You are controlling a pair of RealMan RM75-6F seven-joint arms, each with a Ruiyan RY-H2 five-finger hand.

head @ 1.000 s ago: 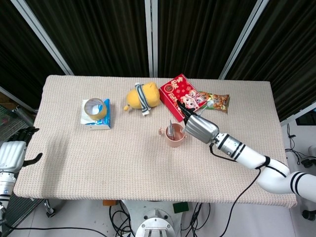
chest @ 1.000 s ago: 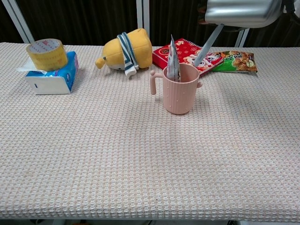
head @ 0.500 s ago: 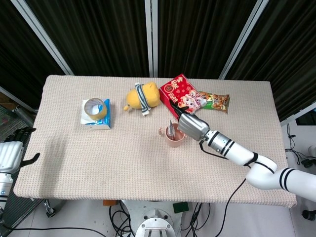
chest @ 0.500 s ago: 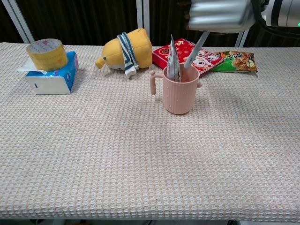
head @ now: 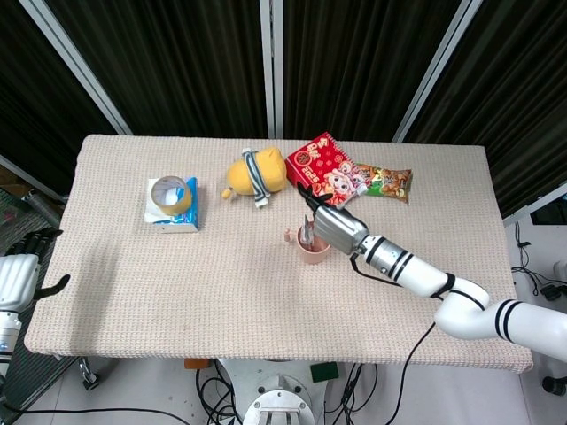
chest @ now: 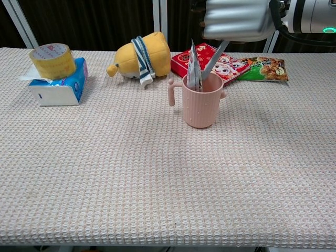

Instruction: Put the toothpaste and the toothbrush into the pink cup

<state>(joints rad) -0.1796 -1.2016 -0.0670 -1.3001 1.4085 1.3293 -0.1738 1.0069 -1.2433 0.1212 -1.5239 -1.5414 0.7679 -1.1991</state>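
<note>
step: seat grey toothbrush in ribbed pink cup | right hand pinches handle | lower straight beside toothpaste tube, then release

Setting: robotics lab test cell, not a home. Black curtains hang in panels on metal frame posts along the far side. One tabletop covered in beige waffle-weave cloth stands alone. Beneath its near edge, loose cables and a white machine base sit on a grey floor. Unrelated props are laid out: tape roll, yellow plush toy, green snack packet.
</note>
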